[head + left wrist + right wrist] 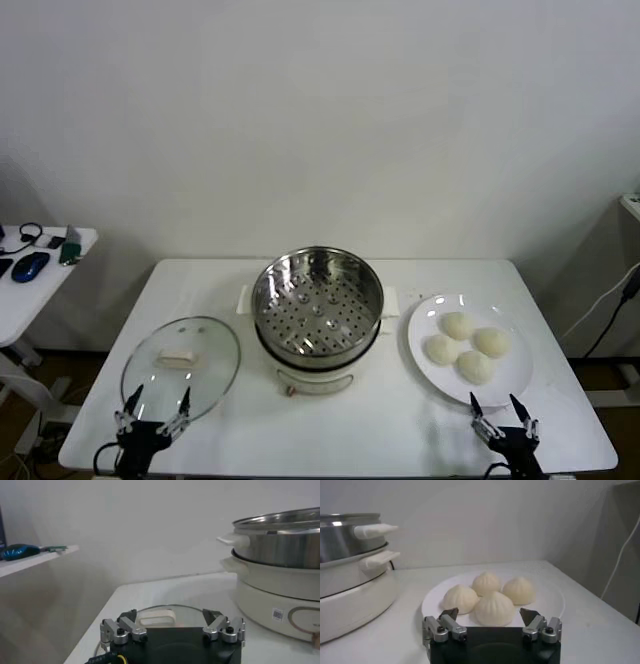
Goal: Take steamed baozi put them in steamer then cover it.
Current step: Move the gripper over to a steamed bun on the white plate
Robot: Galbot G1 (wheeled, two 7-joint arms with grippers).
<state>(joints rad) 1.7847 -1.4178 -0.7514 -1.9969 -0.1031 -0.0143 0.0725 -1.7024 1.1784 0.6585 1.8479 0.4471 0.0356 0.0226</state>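
Note:
The steamer [317, 300], a shiny steel pot with a perforated tray on a white base, stands at the table's middle, uncovered and empty; its side also shows as the steamer [280, 545] and the steamer [347, 555]. Several cream-white baozi [465, 346] lie on a white plate [505, 385] to its right, seen close as baozi [493, 607]. The glass cover [181, 365] with a white handle [156, 618] lies flat to the left. My left gripper [153, 404] is open at the cover's near edge. Just short of the plate, my right gripper [504, 409] is open too.
A side table [55, 275] at far left holds a blue mouse [31, 265] and small items. A cable [610, 300] hangs beyond the table's right edge. The front table edge runs just under both grippers.

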